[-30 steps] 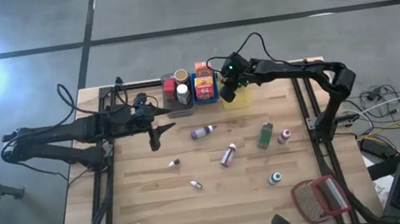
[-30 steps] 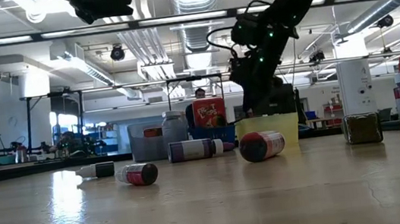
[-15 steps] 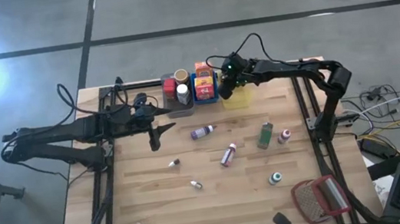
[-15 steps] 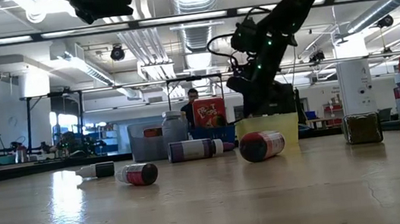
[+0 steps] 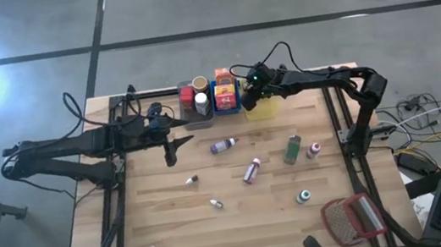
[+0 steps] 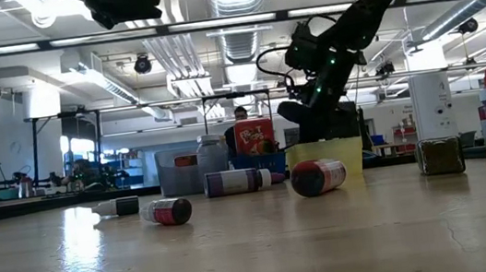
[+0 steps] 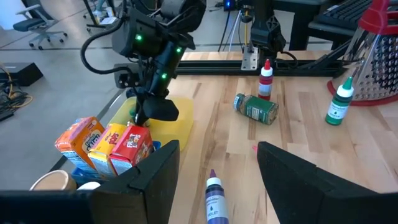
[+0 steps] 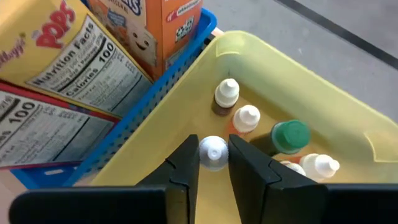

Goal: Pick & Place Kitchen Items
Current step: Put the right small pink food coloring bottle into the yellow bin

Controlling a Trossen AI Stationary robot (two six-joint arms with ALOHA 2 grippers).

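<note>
My right gripper (image 8: pixel 213 163) is over the yellow bin (image 8: pixel 323 106) at the table's far edge, shut on a small white-capped bottle (image 8: pixel 213 152); it also shows in the high view (image 5: pixel 249 100) and the low view (image 6: pixel 301 119). Several small bottles with white caps and one green cap (image 8: pixel 290 137) lie in the yellow bin. My left gripper (image 7: pixel 217 180) is open and empty, above the table's left part (image 5: pixel 171 153). A purple bottle (image 5: pixel 223 145), a green jar (image 5: pixel 293 148) and other small bottles lie loose on the table. My right gripper pinches the small bottle at its white cap (image 8: pixel 213 147) between its two fingers (image 8: pixel 185 163). The fingers slant down from above, inside the yellow bin's rim. The cap hides the bottle's body, so I cannot tell whether its base rests on the bin's floor.
A blue bin (image 5: pixel 226 97) with orange and red boxes and a grey bin (image 5: pixel 195 103) with jars stand left of the yellow bin. A red-framed mesh grater (image 5: pixel 353 219) lies at the near right corner. Loose bottles (image 5: pixel 251 170) (image 5: pixel 303 196) (image 5: pixel 216 203) dot the table's middle.
My right gripper has tipped further from pointing straight down over the yellow bin and has shifted slightly toward the table's left edge.
</note>
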